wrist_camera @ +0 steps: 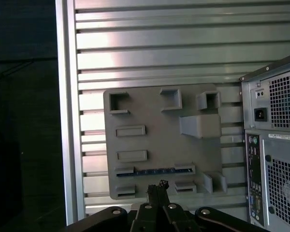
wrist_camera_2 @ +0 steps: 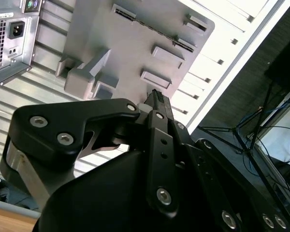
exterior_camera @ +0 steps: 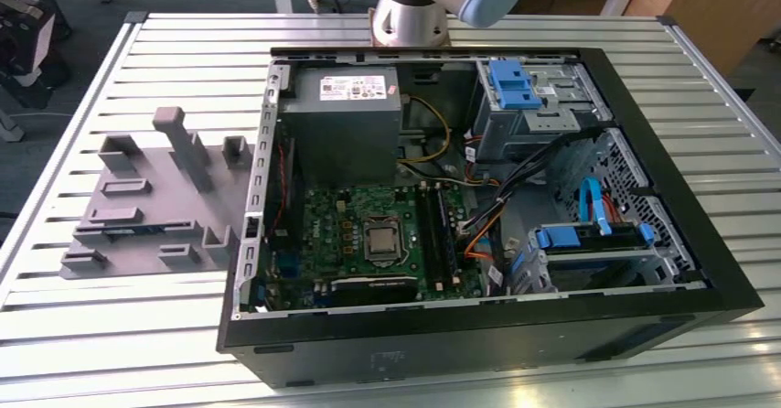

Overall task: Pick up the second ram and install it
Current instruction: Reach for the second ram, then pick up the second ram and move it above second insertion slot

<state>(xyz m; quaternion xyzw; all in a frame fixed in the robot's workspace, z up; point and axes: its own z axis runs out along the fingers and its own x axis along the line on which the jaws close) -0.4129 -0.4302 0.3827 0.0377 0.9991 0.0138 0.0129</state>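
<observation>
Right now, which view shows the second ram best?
First wrist view: it looks flat onto the gray holder, and the second ram shows at full length in its slot. The second wrist view gives a thin dark strip at a slant; the exterior view, a dark sliver on the holder.

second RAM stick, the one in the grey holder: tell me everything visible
The second ram is a long, thin stick standing on edge in the grey holder, so the first wrist view shows mostly its narrow blue edge with darker patches. Each end sits in a raised grey bracket, and the middle spans between them. It lies level and looks fully seated. The holder rests on the slatted table beside the PC case. The claw is not touching it.
</observation>
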